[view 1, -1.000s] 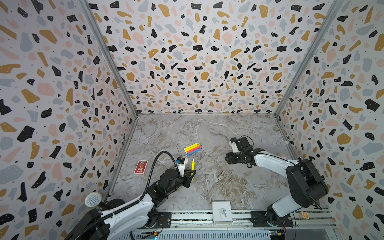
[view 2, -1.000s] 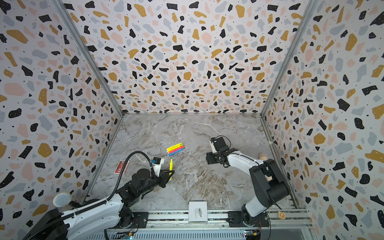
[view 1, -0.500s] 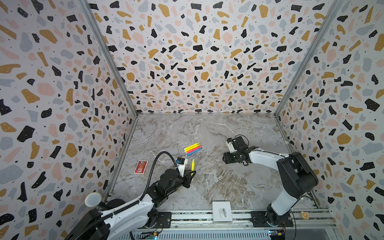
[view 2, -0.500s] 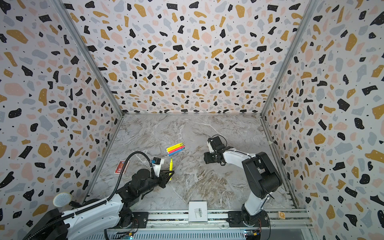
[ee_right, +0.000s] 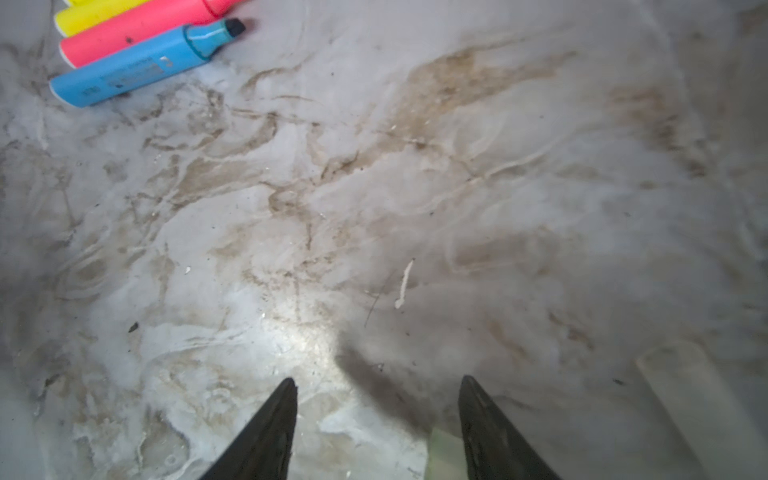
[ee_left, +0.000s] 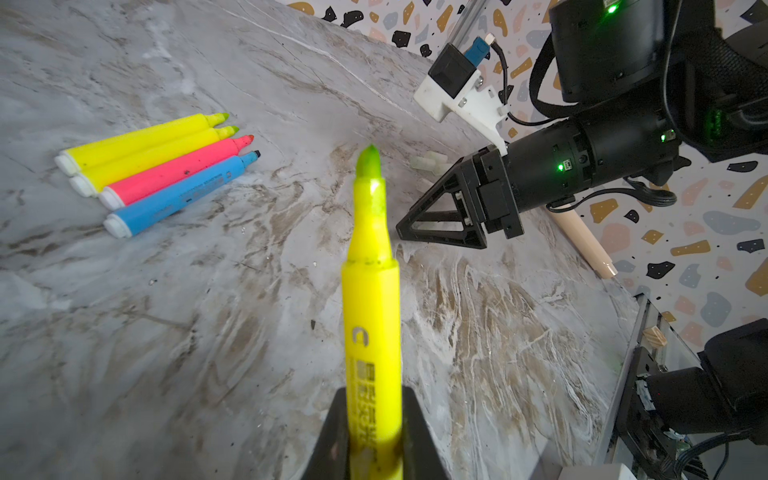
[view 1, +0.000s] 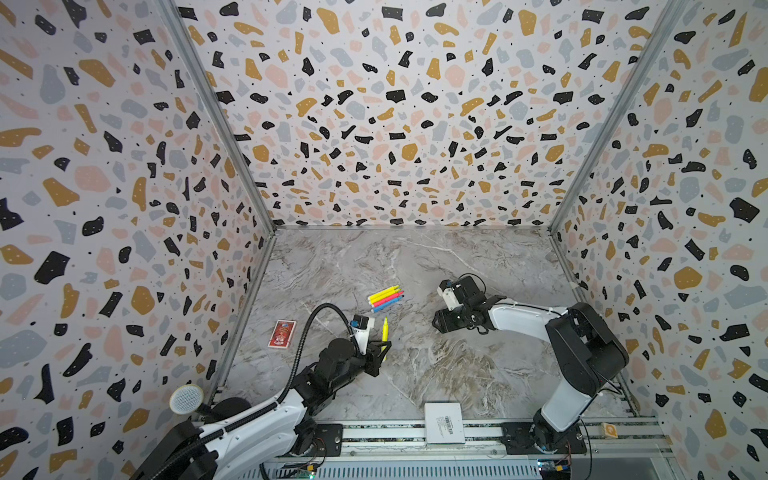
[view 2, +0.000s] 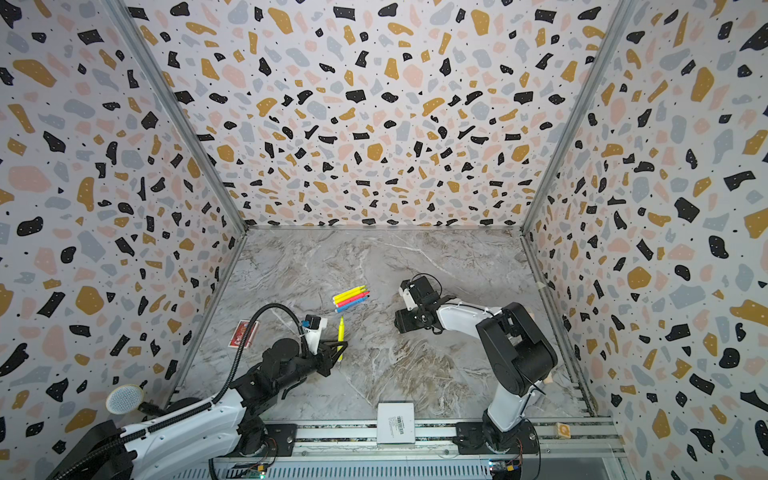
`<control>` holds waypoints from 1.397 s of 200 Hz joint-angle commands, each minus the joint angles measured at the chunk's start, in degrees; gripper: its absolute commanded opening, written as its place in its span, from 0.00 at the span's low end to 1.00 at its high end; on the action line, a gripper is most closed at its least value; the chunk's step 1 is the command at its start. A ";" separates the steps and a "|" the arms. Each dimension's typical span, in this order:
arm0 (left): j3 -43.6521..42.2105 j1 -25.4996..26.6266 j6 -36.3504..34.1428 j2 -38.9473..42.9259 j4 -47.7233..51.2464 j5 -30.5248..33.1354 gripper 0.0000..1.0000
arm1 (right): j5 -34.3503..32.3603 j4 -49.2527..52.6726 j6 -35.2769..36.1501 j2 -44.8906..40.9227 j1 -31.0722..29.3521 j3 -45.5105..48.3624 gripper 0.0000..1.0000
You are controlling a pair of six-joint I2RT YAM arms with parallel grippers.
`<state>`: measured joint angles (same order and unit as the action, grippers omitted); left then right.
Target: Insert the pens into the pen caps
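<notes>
My left gripper [view 1: 384,347] [view 2: 340,347] [ee_left: 374,436] is shut on a yellow pen [view 1: 385,328] [ee_left: 370,291], uncapped, with its green tip pointing away from me. Two more yellow pens, a pink-red one and a blue one [view 1: 385,298] [view 2: 351,298] [ee_left: 158,166] lie side by side on the marble table, uncapped. My right gripper [view 1: 436,324] [view 2: 399,322] [ee_right: 378,382] hangs open, low over the table, right of that row. A pale translucent pen cap [ee_right: 442,453] lies against the inner side of one finger. Another clear cap [ee_left: 430,160] lies just beyond that gripper.
A red card pack [view 1: 282,333] lies near the left wall. A white box [view 1: 444,422] sits on the front rail. A beige handle [ee_left: 582,241] lies along the right wall behind my right arm. Patterned walls close in three sides.
My right gripper has moved left, toward the middle of the table, and its arm base has swung. Its jaws have narrowed a little. The left arm and its pen have stayed still.
</notes>
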<state>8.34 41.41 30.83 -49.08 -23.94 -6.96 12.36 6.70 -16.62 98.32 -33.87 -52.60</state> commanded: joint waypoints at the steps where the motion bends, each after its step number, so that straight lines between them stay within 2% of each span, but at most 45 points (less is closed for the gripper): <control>1: -0.75 -0.18 -0.50 1.26 -1.12 0.59 0.00 | 0.25 0.26 0.89 -0.08 -1.53 -0.86 0.62; 87: -1.39 -0.15 -0.39 1.93 -1.37 0.90 0.00 | -5.41 2.70 -2.35 -7.61 -4.56 4.75 0.61; 142: -0.89 -0.12 -0.33 1.45 -1.65 0.37 0.00 | -5.59 3.92 -2.10 -9.87 -4.89 3.12 0.61; 200: 0.54 -0.12 -0.83 1.62 -0.36 0.45 0.00 | -7.26 6.56 -0.35 -4.19 -4.91 -3.67 0.63; 279: 0.35 -0.14 -0.99 0.50 -1.23 0.53 0.00 | -8.08 7.96 -0.07 -1.39 -5.01 -4.10 0.64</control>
<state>7.75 41.41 30.72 -48.14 -23.16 -6.52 5.08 12.56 -17.41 97.10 -38.63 -55.79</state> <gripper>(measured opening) 0.138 0.640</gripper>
